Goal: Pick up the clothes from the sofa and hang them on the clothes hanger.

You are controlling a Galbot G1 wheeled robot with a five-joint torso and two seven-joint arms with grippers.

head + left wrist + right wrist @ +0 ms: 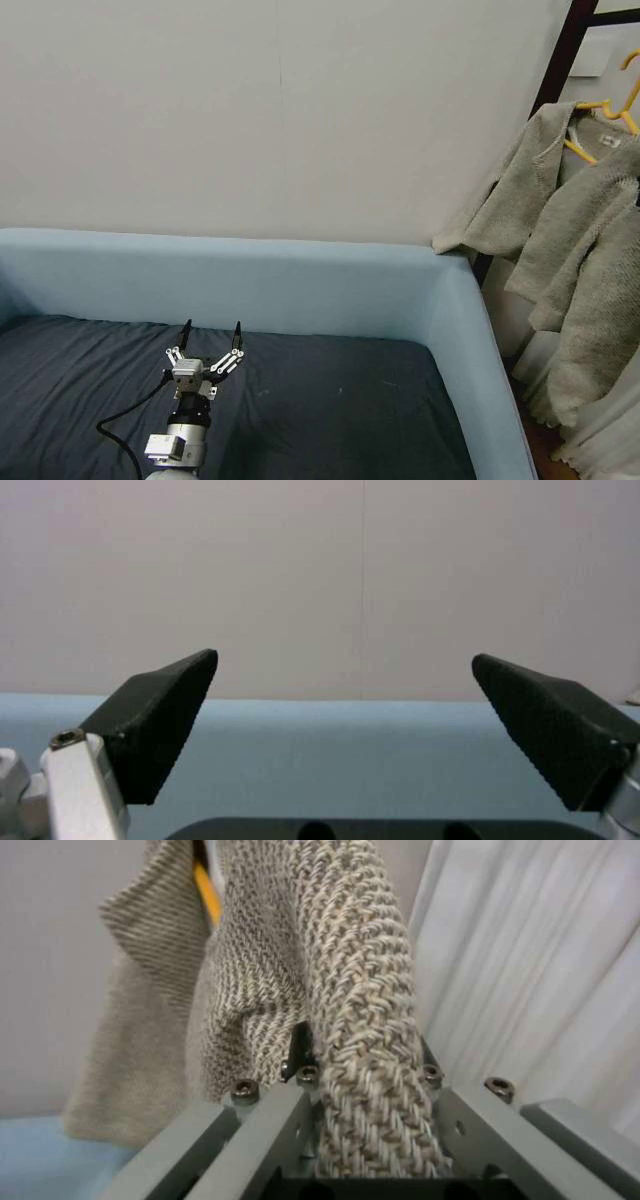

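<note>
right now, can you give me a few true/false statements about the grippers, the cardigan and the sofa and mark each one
1. The left gripper is open above the sofa, over its dark seat. True.
2. The cardigan lies on the seat. False: it hangs on a yellow hanger past the sofa's right end.
3. The right gripper is closed on the cardigan's knit. True.
4. The left gripper holds cloth. False: nothing sits between its fingers.
5. The sofa's backrest is red. False: it is light blue.
</note>
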